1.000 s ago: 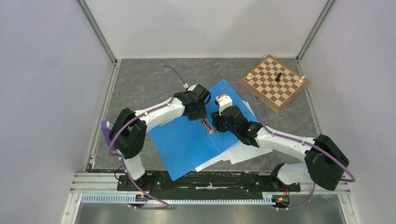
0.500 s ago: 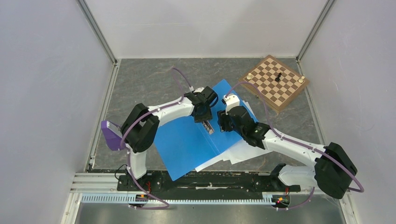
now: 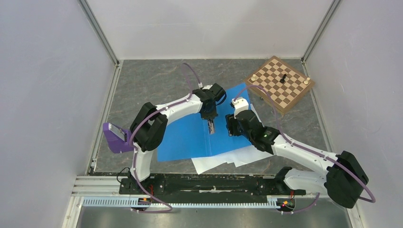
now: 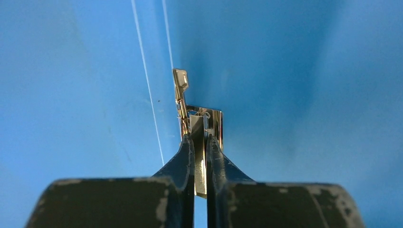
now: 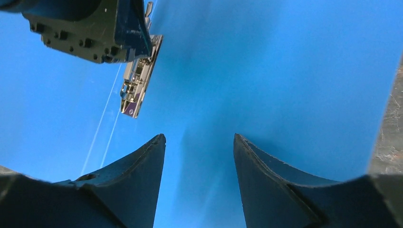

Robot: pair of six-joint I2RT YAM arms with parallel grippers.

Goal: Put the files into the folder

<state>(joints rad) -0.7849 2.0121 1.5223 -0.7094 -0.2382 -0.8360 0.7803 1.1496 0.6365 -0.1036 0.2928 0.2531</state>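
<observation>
The folder point(image 3: 187, 137) lies open at frame centre, the files point(image 3: 223, 160) protruding under its lower-right edge. My left wrist view shows the left gripper point(image 4: 200, 141) clamped on the metal clip point(image 4: 212, 118). The right gripper point(image 5: 199, 142) holds its jaws apart above the blue. A second ago the folder lay more skewed.

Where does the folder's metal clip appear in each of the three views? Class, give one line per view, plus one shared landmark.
Top external: metal clip mid-picture, on the blue folder.
Left wrist: metal clip at centre, pinched by the left gripper.
Right wrist: metal clip in the upper left.
Shared landmark: the blue folder lies beneath it in all three.
</observation>
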